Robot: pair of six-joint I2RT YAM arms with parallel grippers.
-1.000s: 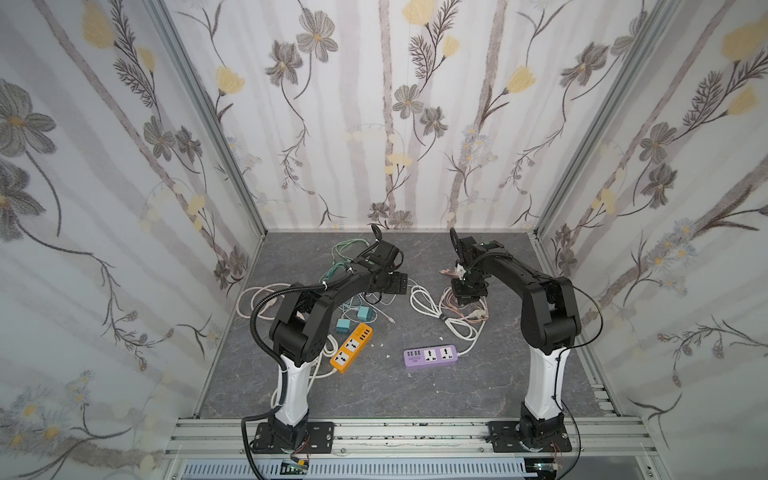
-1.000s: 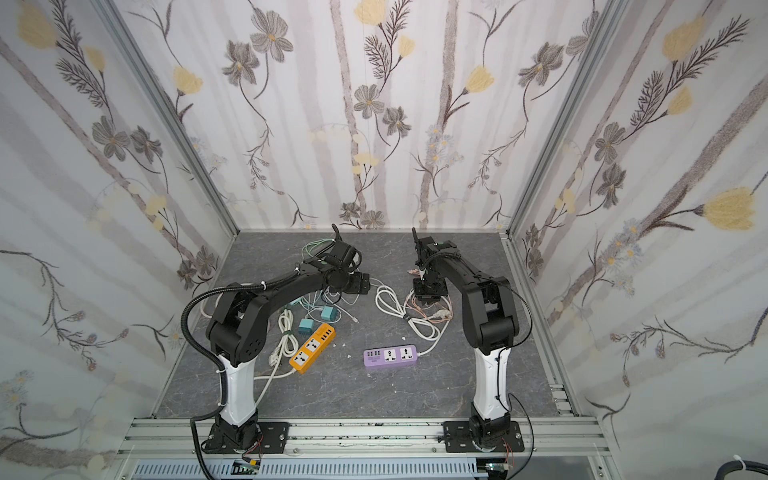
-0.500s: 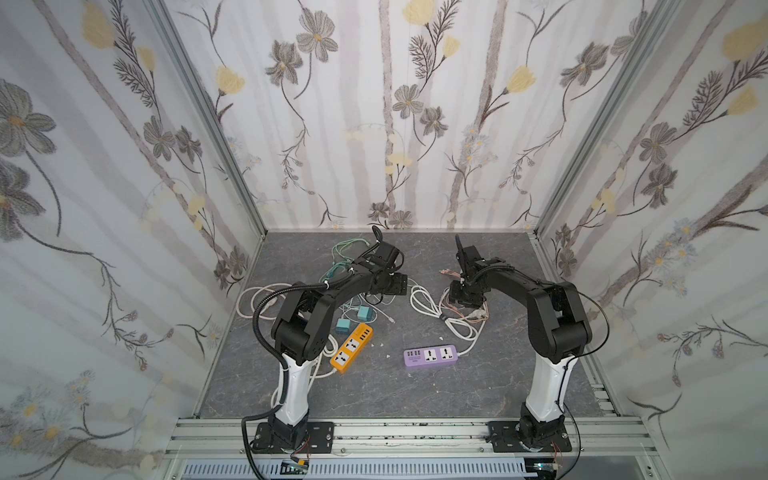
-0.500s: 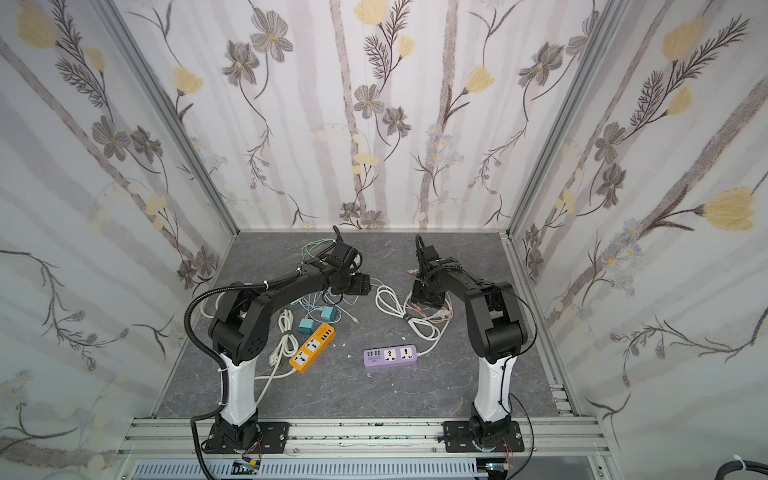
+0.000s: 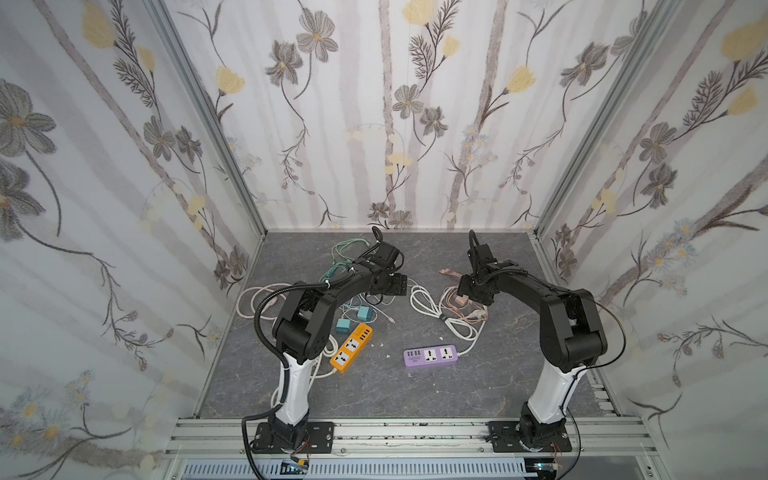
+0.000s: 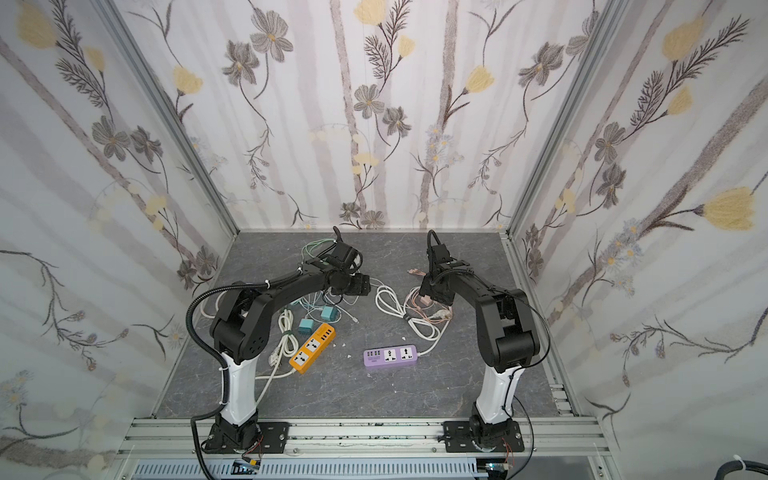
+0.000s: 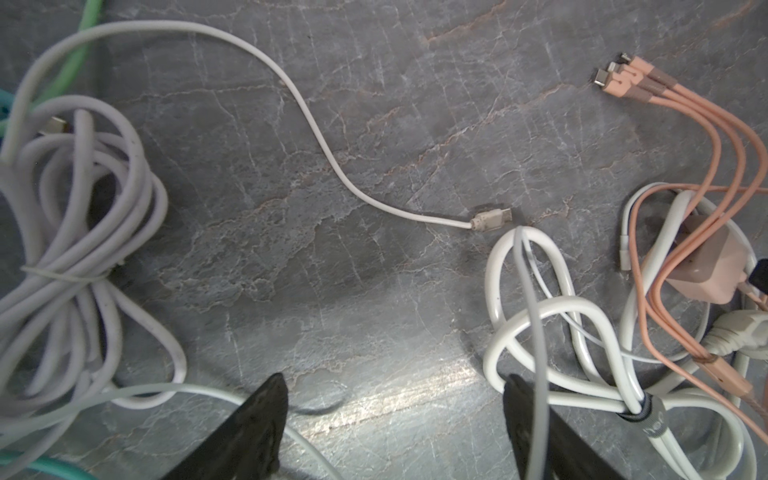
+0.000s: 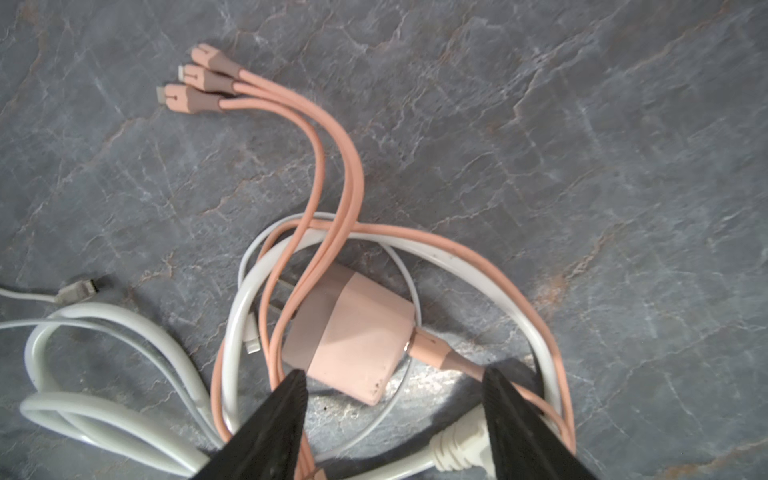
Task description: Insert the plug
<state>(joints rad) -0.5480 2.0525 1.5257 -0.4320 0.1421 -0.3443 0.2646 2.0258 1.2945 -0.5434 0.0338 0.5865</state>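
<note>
Right tool (image 8: 395, 372) apart, pale pink plastic charger plug (image 8: 353, 332) at its tips.
Likely light, stiff: grip flat sides. Left tool (image 7: 394, 378) apart.

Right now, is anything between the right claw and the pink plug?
Yes. Pink cables lie across the pink plug and a white cord loops around it, under the open right gripper.

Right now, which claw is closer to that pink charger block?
Right. The right gripper hangs open directly over the pink charger block; the left gripper hovers farther off, beyond the coiled white cable.
</note>
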